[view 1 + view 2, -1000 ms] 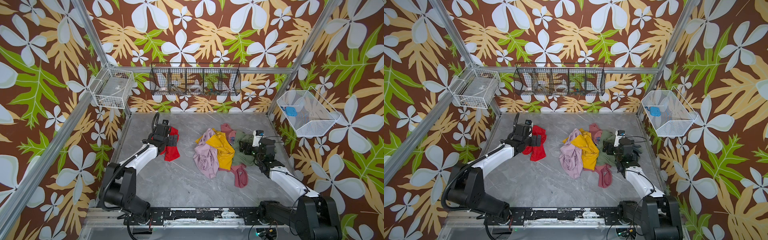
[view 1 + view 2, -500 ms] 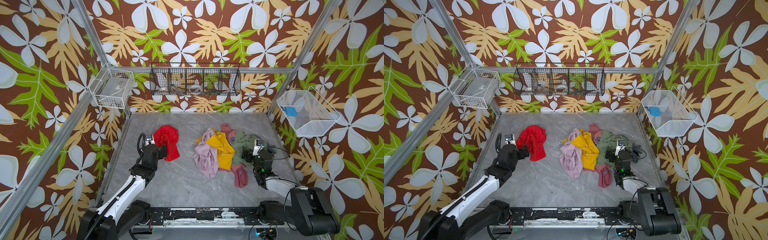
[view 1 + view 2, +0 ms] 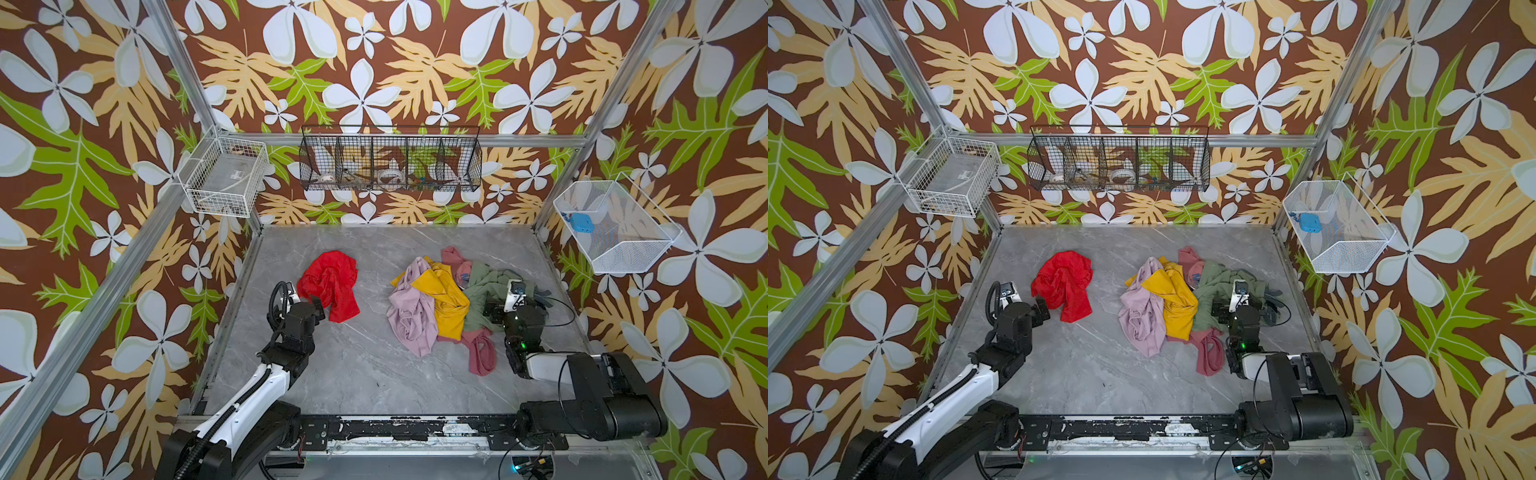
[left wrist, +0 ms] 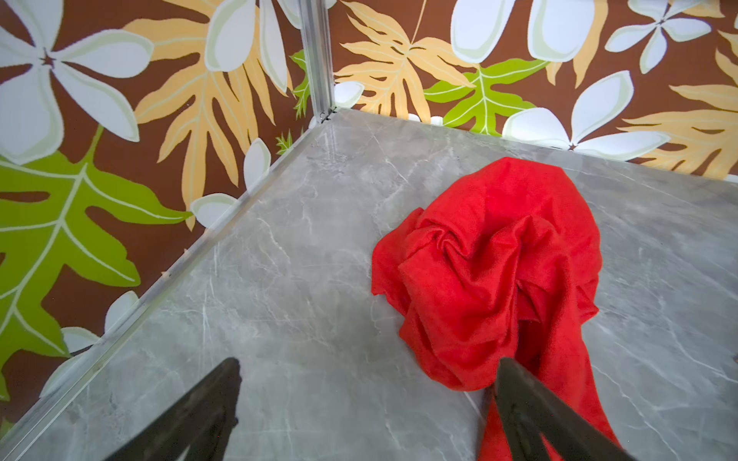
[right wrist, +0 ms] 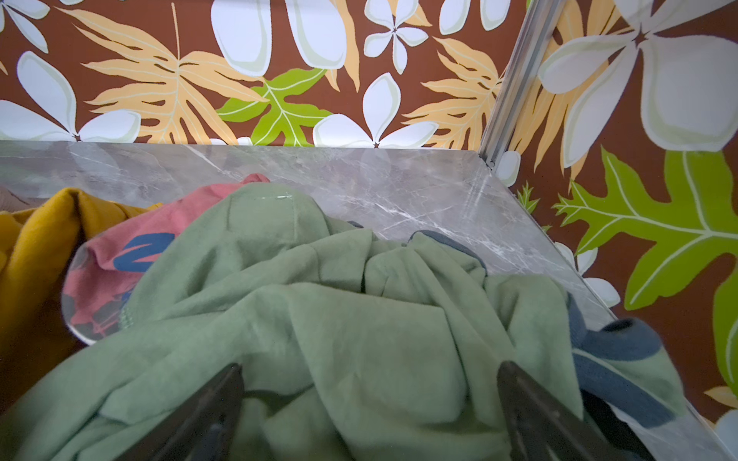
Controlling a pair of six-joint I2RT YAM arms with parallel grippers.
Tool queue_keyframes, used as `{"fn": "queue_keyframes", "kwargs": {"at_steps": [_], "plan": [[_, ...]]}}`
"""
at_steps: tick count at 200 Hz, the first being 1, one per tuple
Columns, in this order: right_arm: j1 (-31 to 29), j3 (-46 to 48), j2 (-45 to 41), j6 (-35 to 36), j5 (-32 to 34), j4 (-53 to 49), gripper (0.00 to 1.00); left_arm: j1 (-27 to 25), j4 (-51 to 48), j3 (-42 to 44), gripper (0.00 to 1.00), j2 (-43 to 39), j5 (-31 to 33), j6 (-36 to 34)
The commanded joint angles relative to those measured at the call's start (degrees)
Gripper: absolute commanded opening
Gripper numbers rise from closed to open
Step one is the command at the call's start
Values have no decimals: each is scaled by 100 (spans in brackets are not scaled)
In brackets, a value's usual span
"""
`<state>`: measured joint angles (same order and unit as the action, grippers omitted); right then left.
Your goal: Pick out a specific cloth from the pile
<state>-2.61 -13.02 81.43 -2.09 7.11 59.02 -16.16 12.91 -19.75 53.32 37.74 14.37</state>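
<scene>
Back from cloth (image 3: 332, 278): left jaws wide, empty.

Walls were brown wallpaper (image 3: 374, 62) printed with big white flowers and tan and green leaves, held in a silver aluminium extrusion frame (image 3: 174, 66). The floor was a grey marble-look slab (image 3: 374, 374), evenly and softly lit. A long black wire basket (image 3: 390, 160) split into compartments hung on the back wall, with a white wire-grid basket (image 3: 226, 176) at the left corner post and a white fine-mesh basket (image 3: 615, 226) holding a small blue item (image 3: 579, 222) on the right wall.
</scene>
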Motion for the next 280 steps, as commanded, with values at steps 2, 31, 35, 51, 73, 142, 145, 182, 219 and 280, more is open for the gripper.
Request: {"fn": "queue_keyframes", "kwargs": {"at_steps": [2, 31, 35, 51, 73, 142, 145, 182, 219, 280], "plan": [[72, -111, 209, 46, -310, 301, 100, 8, 906, 218, 100, -44, 463, -346], [118, -122, 209, 24, -377, 285, 100, 42, 1982, 734, 100, -52, 681, -702], [119, -122, 203, 24, -376, 270, 100, 63, 2178, 818, 100, -42, 682, -757], [120, -125, 207, 24, -376, 275, 100, 216, 2980, 1135, 100, 90, 571, -913], [120, -133, 207, 25, -377, 272, 100, 431, 3984, 1446, 100, 357, 322, -927], [120, -131, 209, 23, -381, 274, 100, 705, 4961, 1167, 100, 1412, -964, -1045], [121, -132, 214, 24, -382, 269, 99, 715, 5173, 1238, 100, 1448, -1067, -1028], [113, -131, 207, 18, -386, 272, 100, 744, 7112, 1692, 100, 2484, -1079, -998], [119, -131, 208, 21, -378, 272, 100, 930, 5773, 1145, 100, 2427, -1411, -862], [117, -131, 216, 18, -379, 268, 100, 935, 6132, 1201, 100, 2540, -1268, -891]]}}
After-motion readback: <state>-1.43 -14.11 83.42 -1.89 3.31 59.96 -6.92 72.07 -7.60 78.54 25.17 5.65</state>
